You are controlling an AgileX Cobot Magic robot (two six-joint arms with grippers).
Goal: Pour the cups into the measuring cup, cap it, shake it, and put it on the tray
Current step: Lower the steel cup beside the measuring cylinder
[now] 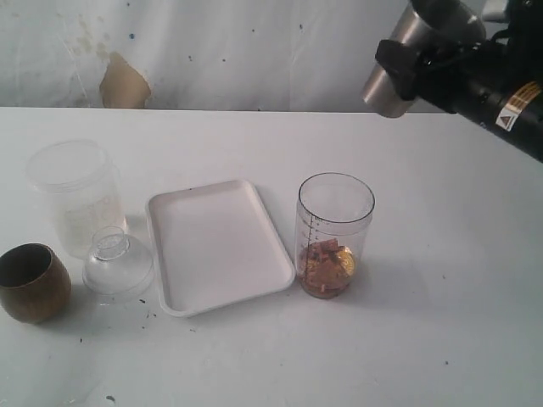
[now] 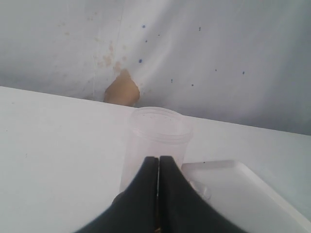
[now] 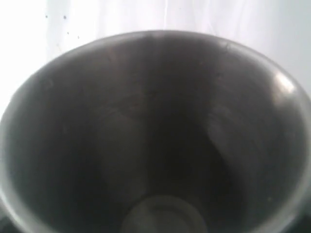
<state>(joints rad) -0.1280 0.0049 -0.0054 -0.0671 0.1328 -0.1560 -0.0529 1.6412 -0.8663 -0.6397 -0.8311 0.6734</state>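
The steel tumbler [image 1: 397, 68] hangs high at the back right, tilted, with my right gripper [image 1: 422, 58] holding it. Its dark inside [image 3: 155, 136] fills the right wrist view and looks empty; the fingers themselves are hidden there. Below and to the left stands the measuring cup [image 1: 334, 233], uncapped, with brown and gold pieces at its bottom. The white tray [image 1: 216, 246] lies just left of it. The brown wood-like cup [image 1: 32, 282] sits at the far left front. My left gripper [image 2: 158, 161] is shut on nothing, facing the frosted jar [image 2: 155, 133]; it is outside the exterior view.
A frosted jar [image 1: 76, 195] stands at the left, with a small clear dome lid [image 1: 117, 263] in front of it, between the brown cup and the tray. The tray's corner [image 2: 243, 194] shows in the left wrist view. A stained white backdrop closes off the table's rear.
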